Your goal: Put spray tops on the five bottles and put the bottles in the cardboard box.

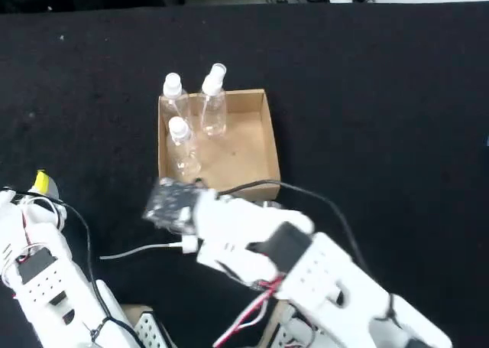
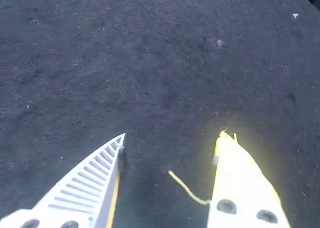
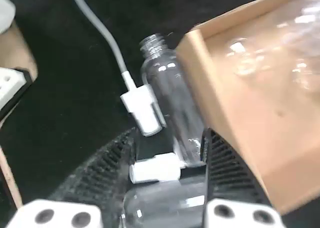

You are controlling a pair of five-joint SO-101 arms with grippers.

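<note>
High view down over the table (image 1: 382, 95); wrist views close above it; cardboard box (image 1: 270, 134) shared with right wrist

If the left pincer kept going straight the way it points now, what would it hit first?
The left pincer points down at the black table cover. Nothing else lies in that line, so it would likely meet the cover first, though how far off that is cannot be told.
</note>
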